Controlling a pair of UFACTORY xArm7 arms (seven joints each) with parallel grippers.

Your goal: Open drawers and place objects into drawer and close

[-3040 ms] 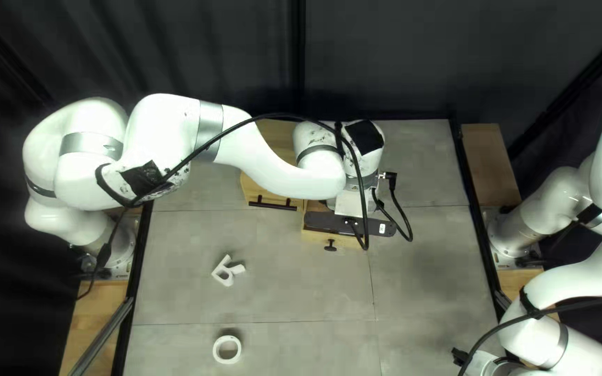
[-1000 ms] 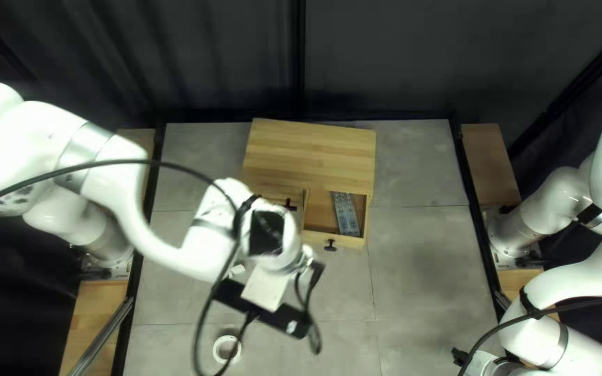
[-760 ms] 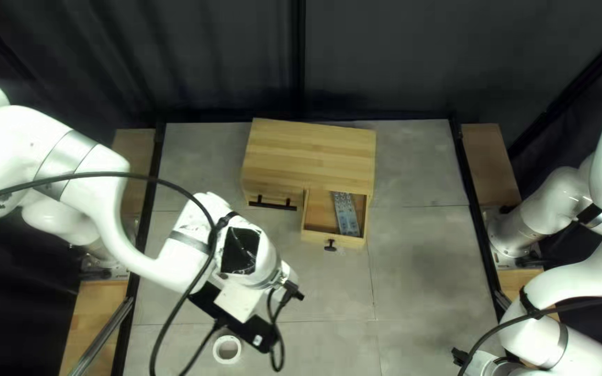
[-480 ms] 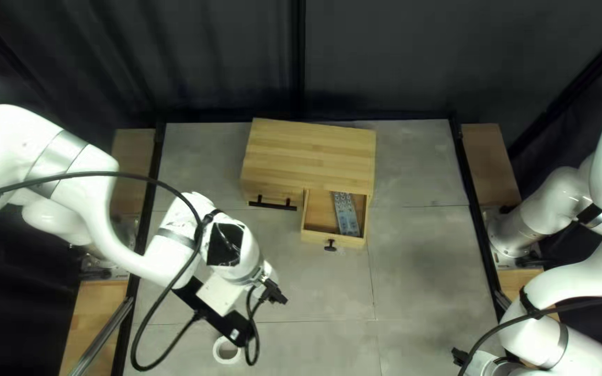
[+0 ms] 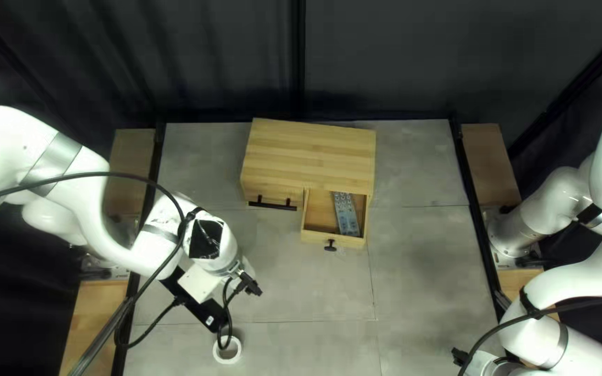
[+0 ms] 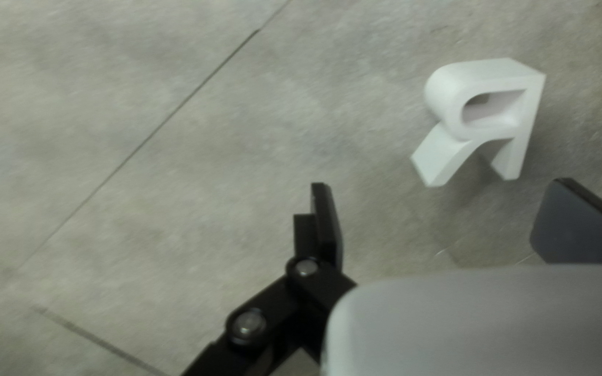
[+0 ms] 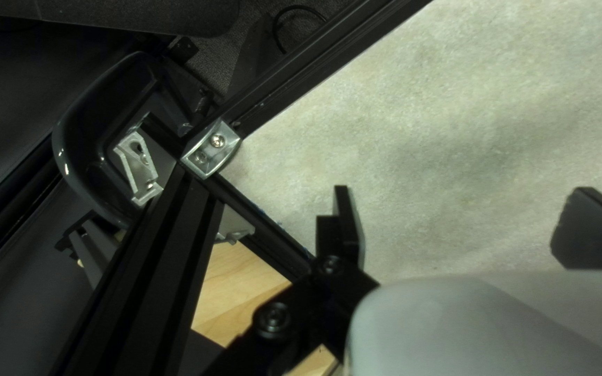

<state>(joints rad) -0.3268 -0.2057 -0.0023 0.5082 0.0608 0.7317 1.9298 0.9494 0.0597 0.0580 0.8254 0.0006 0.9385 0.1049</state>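
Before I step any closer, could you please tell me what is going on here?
My left gripper is open over the table, with a white R-shaped block ahead of it, not yet gripped. A long grey remote control lies in the open drawer of the pale wooden cabinet. A white ring lies on the table, and my right gripper is open, holding nothing.

"What colour is the cabinet [image 5: 308, 150]?"

"Tan, streaked with darker grain. Its drawer [image 5: 343, 241] is tan too, browner inside."

"And the slim object [image 5: 346, 214] in that drawer?"

"Blue-grey, with pale dots."

"The handle [image 5: 272, 205] and knob [image 5: 329, 246] on the cabinet's front?"

"Both black. The ring [image 5: 227, 361] in front of the cabinet is white; so is the letter [image 6: 454, 141]."

"The tabletop [image 5: 315, 292] around the cabinet?"

"Mottled grey, crossed by thin dark lines. Behind the cabinet, the curtain [image 5: 384, 63] is near-black."
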